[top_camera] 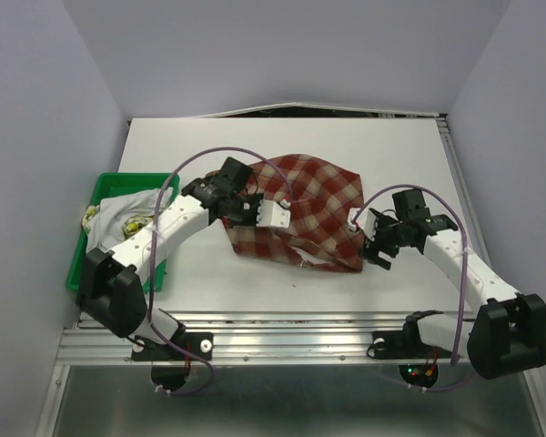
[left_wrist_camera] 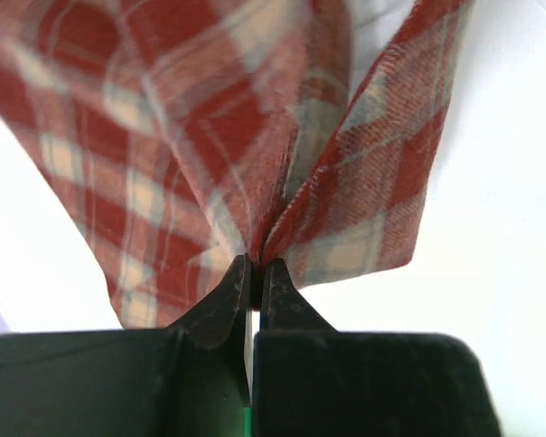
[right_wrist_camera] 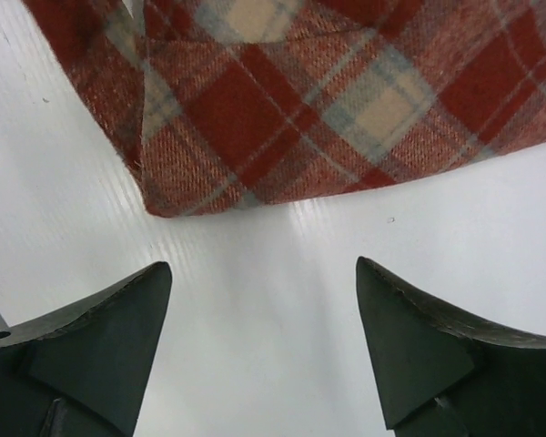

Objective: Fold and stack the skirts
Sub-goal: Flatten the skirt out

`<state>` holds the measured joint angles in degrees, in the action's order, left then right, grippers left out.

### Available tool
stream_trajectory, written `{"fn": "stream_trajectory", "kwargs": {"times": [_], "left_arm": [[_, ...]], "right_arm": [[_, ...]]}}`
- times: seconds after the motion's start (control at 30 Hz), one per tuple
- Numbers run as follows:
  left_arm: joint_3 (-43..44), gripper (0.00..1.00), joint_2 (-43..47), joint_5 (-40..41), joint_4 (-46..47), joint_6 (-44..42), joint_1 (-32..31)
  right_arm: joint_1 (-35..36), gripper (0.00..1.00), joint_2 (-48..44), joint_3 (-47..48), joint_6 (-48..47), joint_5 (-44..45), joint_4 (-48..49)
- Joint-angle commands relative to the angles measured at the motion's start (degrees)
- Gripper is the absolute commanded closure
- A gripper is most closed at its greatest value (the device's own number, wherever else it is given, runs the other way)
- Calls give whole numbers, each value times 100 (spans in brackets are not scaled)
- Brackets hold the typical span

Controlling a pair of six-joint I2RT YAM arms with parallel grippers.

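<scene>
The red-and-cream plaid skirt [top_camera: 305,205] lies spread over the middle of the white table [top_camera: 391,155]. My left gripper [top_camera: 239,202] is at its left edge, shut on a pinched fold of the plaid skirt [left_wrist_camera: 282,173]; the cloth hangs in two flaps from the closed fingertips [left_wrist_camera: 255,273]. My right gripper [top_camera: 379,255] hovers by the skirt's right front corner, open, with bare table between its fingers [right_wrist_camera: 264,278]; the plaid skirt's corner [right_wrist_camera: 282,118] lies just ahead of them. Two more skirts, a white one [top_camera: 132,205] and a fruit-printed one [top_camera: 132,225], lie crumpled in the tray.
A green plastic tray [top_camera: 98,193] sits at the table's left edge beside my left arm. Grey walls close in the table at the back and on both sides. A metal rail [top_camera: 282,341] runs along the near edge.
</scene>
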<state>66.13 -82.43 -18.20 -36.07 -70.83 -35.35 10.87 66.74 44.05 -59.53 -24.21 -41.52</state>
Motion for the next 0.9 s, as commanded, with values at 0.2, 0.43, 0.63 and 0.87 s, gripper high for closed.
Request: {"fn": "stream_trajectory", "kwargs": {"times": [0.2, 0.43, 0.63, 0.87], "left_arm": [[1876, 100, -1747, -210, -383, 2221, 1575], [1833, 100, -2391, -404, -163, 2749, 1725], [1904, 100, -2593, -448, -49, 2899, 1734], [2106, 100, -2734, -501, -181, 2899, 1830]], "right_arm": [[20, 19, 234, 498, -673, -831, 267], [90, 20, 506, 920, -16, -1499, 461], [669, 21, 797, 712, 573, -1684, 328], [1654, 20, 726, 60, 740, -973, 1338]]}}
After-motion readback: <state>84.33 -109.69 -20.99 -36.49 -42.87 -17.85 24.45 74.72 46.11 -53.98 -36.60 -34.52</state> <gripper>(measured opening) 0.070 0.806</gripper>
